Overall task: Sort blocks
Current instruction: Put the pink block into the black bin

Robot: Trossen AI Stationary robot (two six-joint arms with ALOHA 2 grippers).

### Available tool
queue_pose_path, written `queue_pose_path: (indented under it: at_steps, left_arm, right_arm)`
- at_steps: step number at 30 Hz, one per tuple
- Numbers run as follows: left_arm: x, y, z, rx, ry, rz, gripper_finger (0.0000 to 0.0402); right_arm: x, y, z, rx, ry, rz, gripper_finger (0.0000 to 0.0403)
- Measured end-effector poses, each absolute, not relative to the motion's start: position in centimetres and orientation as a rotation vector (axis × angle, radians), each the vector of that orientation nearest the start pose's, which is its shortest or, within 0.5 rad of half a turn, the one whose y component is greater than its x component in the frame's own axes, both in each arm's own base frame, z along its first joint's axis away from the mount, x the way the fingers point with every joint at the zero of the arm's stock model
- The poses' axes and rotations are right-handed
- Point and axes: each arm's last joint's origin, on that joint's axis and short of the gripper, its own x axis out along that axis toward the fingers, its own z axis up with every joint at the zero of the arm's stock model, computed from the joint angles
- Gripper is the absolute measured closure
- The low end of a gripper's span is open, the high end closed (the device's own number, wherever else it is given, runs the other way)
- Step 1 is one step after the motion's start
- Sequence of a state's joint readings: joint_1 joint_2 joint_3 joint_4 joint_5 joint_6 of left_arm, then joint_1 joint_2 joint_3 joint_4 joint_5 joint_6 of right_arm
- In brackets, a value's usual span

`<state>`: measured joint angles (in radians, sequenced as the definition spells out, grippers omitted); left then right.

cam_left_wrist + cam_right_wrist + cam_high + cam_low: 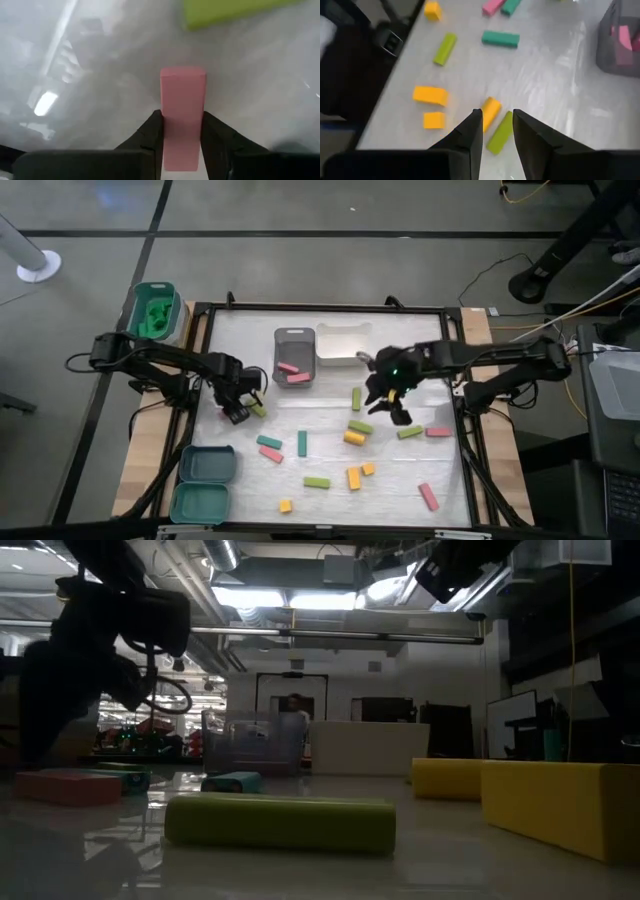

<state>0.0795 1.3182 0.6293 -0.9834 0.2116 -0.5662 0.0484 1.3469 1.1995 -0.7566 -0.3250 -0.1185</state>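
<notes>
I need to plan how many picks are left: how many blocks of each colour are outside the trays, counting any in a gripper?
Pink blocks: 4, counting the pink block in the left gripper
Light green blocks: 5
Yellow blocks: 5
Teal blocks: 2
Total: 16

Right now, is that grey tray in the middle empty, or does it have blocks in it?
Not empty. The grey tray holds two pink blocks, seen from above lying inside its walls.
</notes>
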Motion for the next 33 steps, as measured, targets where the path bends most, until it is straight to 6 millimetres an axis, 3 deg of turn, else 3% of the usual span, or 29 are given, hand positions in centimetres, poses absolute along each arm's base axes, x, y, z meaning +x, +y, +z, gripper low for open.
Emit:
queue_pose_path:
  at_steps: [5,14,18,24,29,33]
  left_arm:
    - [17.1,0.6,16.1,-0.725,1.63,0.311,0.032]
    - [16.5,0.4,17.9,-0.794,1.504,0.242,0.032]
    - [16.5,0.3,19.0,-0.8,1.378,0.2,0.032]
    - [17.6,0.5,21.0,-0.749,1.095,0.09,0.0317]
    - [19.3,0.8,22.5,-0.619,0.839,0.033,0.0315]
    - [20.6,1.4,23.5,-0.451,0.647,0.113,0.0315]
  right_arm:
    - [28.6,2.9,28.8,-0.038,0.971,0.324,0.0294]
    - [30.9,2.3,25.0,-0.071,1.12,0.117,0.0294]
    - [31.3,2.0,24.1,-0.054,1.149,0.003,0.0294]
    - [31.4,2.1,23.8,0.002,1.167,-0.019,0.0293]
    - [31.1,2.1,23.7,0.099,1.194,-0.084,0.0251]
    - [31.2,1.6,23.6,0.208,1.182,-0.22,0.02]
